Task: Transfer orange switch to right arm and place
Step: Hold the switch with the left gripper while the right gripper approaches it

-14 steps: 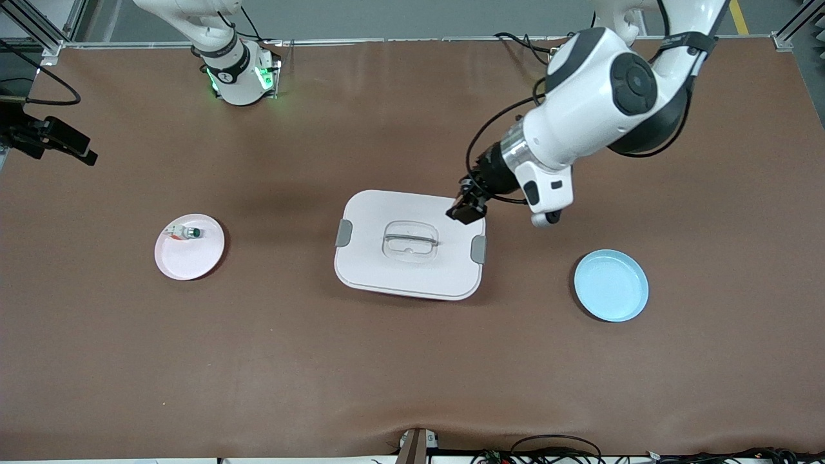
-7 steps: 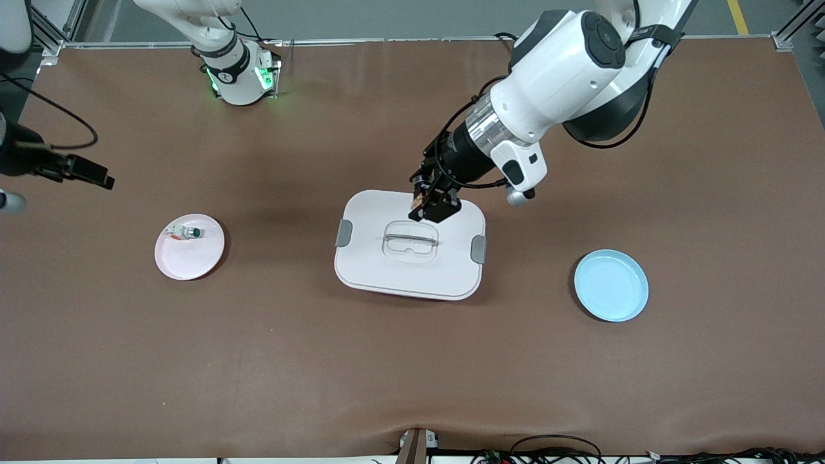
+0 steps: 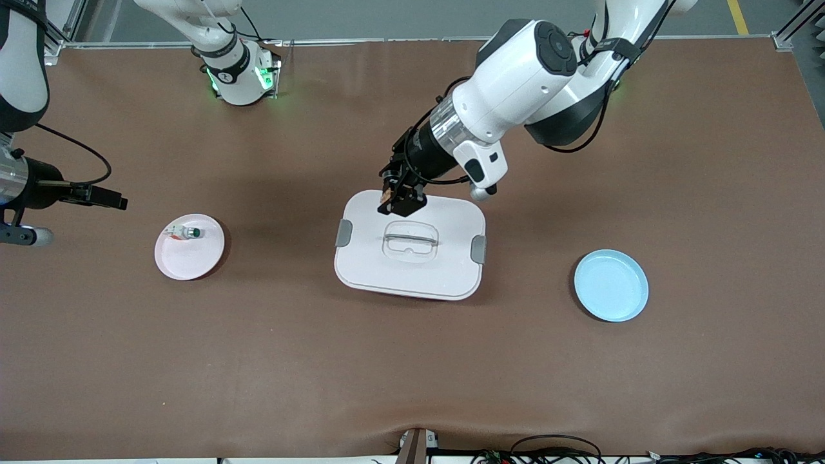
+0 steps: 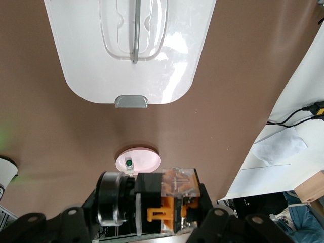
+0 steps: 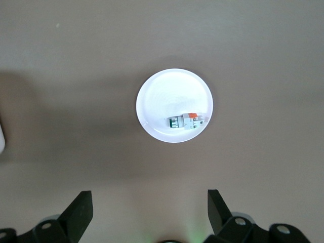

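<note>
The left pincer (image 3: 401, 201) hangs over the white lidded box (image 3: 361, 258), clenched on the orange switch (image 4: 177, 190), presenting it for handover. The right pincer (image 3: 119, 199) descends spread above the worktop (image 3: 412, 361), near the pink plate (image 3: 187, 261).

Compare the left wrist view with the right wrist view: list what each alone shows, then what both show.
Only the left wrist view: the left gripper shut on the orange switch, over the white lidded box. Only the right wrist view: the open right gripper above bare table. Both: the pink plate holding the small green-capped part.
</note>
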